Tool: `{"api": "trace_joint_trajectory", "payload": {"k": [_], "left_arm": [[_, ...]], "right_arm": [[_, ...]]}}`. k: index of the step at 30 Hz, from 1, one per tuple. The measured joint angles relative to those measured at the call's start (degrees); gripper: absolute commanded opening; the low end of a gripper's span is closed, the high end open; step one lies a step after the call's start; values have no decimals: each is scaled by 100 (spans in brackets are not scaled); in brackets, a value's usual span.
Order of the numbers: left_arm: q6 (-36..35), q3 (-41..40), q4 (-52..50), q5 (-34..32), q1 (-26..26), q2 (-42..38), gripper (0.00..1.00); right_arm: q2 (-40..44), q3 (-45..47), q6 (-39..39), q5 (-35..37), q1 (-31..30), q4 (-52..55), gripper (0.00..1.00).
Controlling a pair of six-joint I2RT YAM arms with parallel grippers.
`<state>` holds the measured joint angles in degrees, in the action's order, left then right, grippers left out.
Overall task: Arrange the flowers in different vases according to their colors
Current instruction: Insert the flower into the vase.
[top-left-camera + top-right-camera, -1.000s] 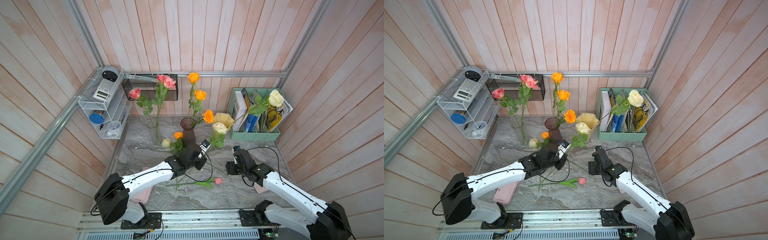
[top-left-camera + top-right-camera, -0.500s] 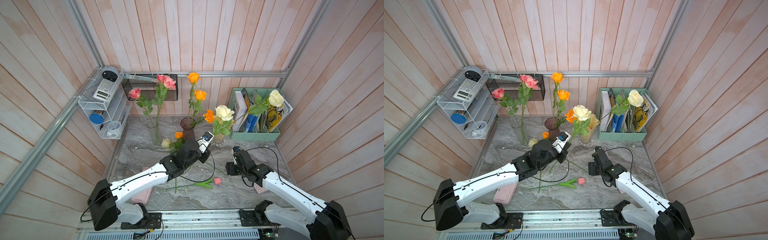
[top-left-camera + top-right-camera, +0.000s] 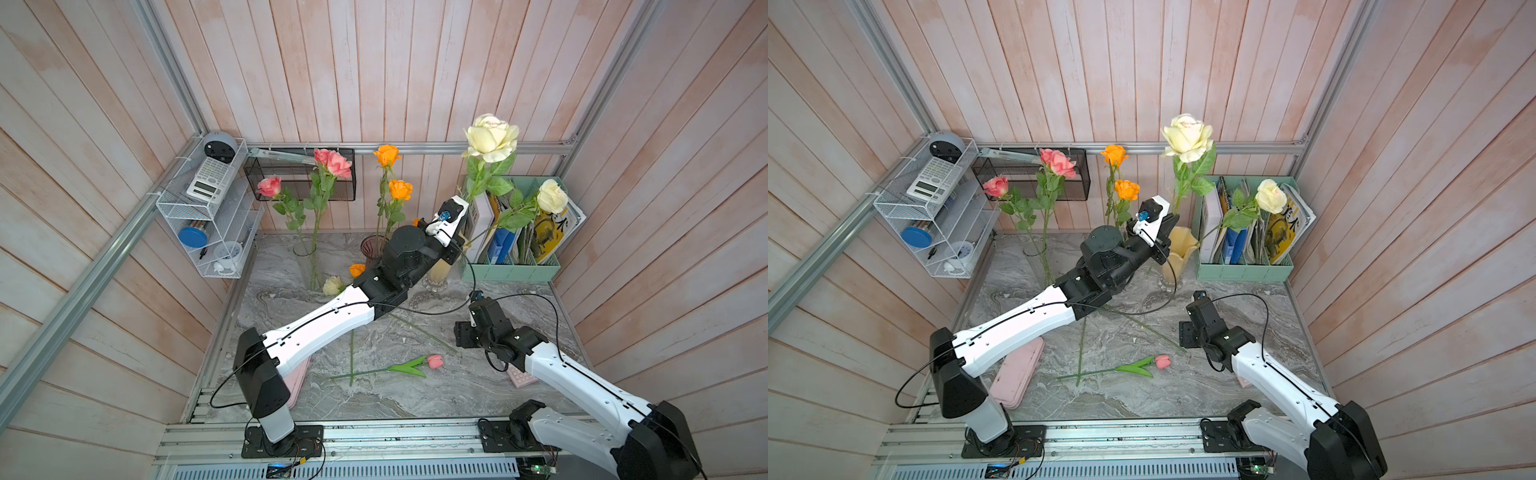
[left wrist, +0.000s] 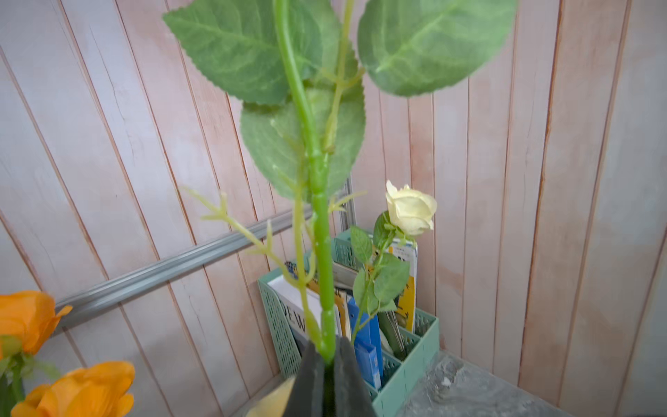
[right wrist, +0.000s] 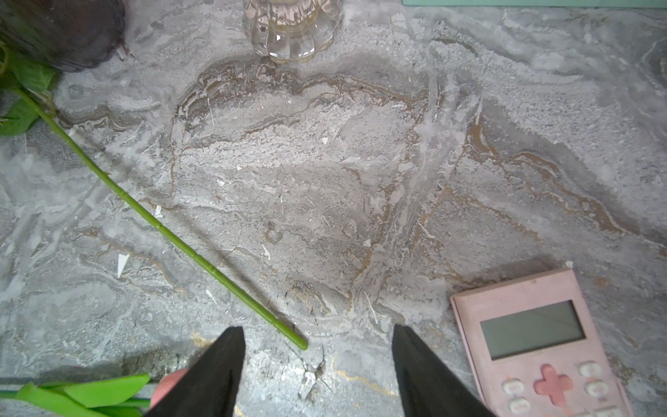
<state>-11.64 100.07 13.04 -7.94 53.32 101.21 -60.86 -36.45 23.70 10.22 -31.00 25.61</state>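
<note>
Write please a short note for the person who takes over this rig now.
Left gripper: shut on the big cream rose's stem, upright over the yellow vase; stem end hidden.
Right gripper: open, empty, low over the table.
Done: pink roses in the clear vase, orange roses in the purple vase, leaning cream rose apparently in the yellow vase.
Left: seat the big cream rose; tulip, small orange flower and small cream flower lie on the table.
</note>
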Motion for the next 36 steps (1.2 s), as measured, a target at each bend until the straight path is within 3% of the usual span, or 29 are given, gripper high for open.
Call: {"api": "trace_joint_trajectory", "payload": {"k": [10, 16, 22, 30, 33, 36], "left_arm": [[-11, 1808, 894, 166, -575, 1794, 0], [323, 2151, 1147, 352, -833, 2531, 0], [595, 1086, 1572, 358, -774, 2498, 43], [673, -492, 1617, 177, -636, 1871, 60], [603, -911, 1528, 9, -560, 1292, 76], [452, -1390, 1204, -216, -393, 420, 79]], "right_arm": [[-275, 20, -22, -120, 74, -144, 71], [-310, 20, -103, -197, 94, -162, 71], [-271, 20, -127, -271, 111, -157, 71], [219, 140, -103, -328, 122, -153, 71], [415, 236, -79, -376, 127, -129, 71], [636, 334, -22, -433, 131, -109, 72]]}}
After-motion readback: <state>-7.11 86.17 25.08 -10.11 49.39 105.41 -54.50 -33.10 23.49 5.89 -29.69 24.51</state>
